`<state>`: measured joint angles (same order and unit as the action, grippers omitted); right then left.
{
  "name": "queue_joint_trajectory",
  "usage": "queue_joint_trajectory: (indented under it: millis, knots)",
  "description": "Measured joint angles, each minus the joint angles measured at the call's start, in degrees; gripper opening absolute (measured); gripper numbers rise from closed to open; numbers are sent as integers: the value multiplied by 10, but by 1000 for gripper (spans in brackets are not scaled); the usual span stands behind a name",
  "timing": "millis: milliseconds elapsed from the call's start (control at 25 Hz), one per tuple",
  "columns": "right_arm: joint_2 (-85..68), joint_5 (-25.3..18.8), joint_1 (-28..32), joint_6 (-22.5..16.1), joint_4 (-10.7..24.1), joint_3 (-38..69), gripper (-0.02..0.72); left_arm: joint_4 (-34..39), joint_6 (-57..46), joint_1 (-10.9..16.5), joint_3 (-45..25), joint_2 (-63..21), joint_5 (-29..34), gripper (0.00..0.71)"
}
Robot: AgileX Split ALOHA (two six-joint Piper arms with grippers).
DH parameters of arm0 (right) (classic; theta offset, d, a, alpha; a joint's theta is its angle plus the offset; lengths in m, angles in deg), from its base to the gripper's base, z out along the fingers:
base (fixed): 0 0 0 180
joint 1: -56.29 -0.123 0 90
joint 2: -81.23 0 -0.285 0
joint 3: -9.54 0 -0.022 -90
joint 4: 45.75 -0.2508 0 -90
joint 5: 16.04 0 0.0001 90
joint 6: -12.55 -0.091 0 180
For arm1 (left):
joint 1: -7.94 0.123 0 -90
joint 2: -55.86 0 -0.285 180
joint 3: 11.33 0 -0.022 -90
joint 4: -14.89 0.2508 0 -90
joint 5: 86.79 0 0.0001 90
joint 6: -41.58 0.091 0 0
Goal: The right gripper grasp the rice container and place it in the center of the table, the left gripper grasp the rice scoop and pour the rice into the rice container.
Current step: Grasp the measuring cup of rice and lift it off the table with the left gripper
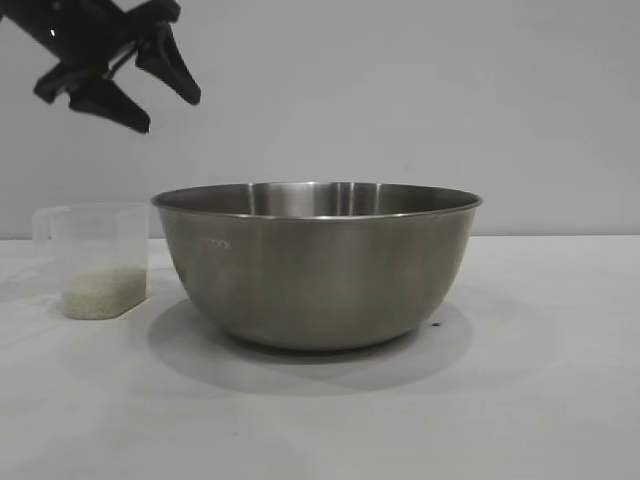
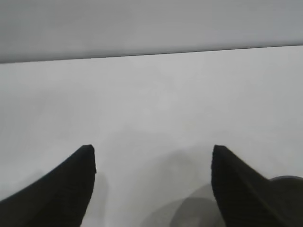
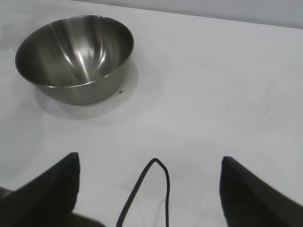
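Steel rice container (image 1: 316, 265) sits mid-table, empty; the rice scoop (image 1: 92, 261), left of it, is light, probably slippery plastic, best pinched at its rim. Left gripper (image 1: 140, 82) hangs above the scoop, jaws open and empty. Right gripper (image 3: 149, 189), also open, is well apart from the bowl.

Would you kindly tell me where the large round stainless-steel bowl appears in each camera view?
Exterior view: large round stainless-steel bowl at centre, upright on the white table.
Left wrist view: partly in it, at the bottom right.
Right wrist view: bowl far off, empty.
Shared landmark: the white table.
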<state>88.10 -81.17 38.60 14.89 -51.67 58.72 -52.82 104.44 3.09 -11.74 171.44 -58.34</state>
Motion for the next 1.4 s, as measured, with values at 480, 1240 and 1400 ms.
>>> queue_joint_trajectory:
  millis: [480,1240,1400]
  knots:
    - [0,0,98,0,0,0,554,260,-231,0,0,-124,83,505]
    - [0,0,103,0,0,0,554,481,-487,0,0,-301,406,505]
    - [0,0,103,0,0,0,554,492,-505,0,-35,-353,422,505]
